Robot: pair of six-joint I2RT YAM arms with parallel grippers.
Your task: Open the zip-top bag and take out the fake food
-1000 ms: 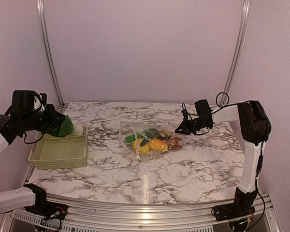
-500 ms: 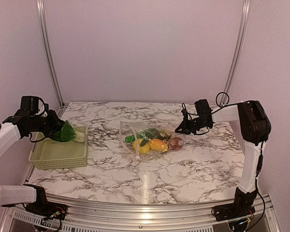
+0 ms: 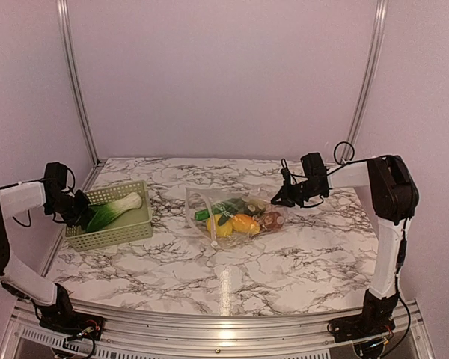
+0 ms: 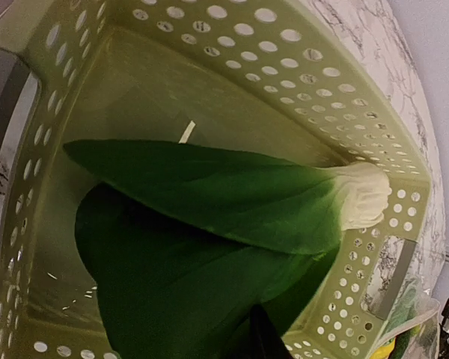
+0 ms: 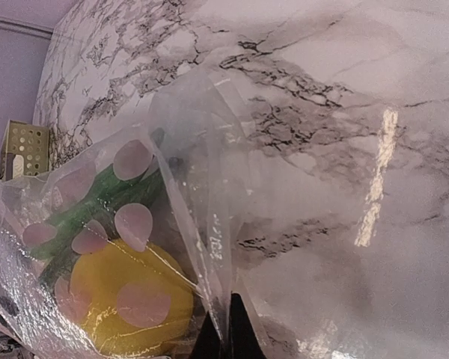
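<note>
The zip-top bag [image 3: 202, 199] lies mid-table, clear and crinkly. It holds fake food: yellow pieces [image 3: 243, 223], a green one [image 3: 224, 207] and a brown one [image 3: 272, 220]. My right gripper [image 3: 278, 200] is shut on the bag's right edge. In the right wrist view its fingertips [image 5: 223, 333] pinch the plastic [image 5: 209, 187] next to a yellow piece [image 5: 127, 299]. My left gripper [image 3: 78, 212] is low in the pale green basket [image 3: 135, 228], opening on the dark leaves of the green-and-white leafy vegetable [image 3: 118, 208]. In the left wrist view the vegetable [image 4: 232, 194] lies inside the basket [image 4: 299, 82] and the leaves hide most of the jaws [image 4: 243, 340].
The basket stands at the table's left edge, angled, with a metal frame rail [image 3: 75, 82] behind it. The right arm's cable [image 3: 344, 153] loops above its wrist. Marble table [image 3: 284, 262] extends in front of the bag. A basket corner shows in the right wrist view [image 5: 22, 146].
My left arm has swung down and lowered the leafy vegetable into the basket. The basket has shifted right and turned. The right gripper and the bag have not moved.
</note>
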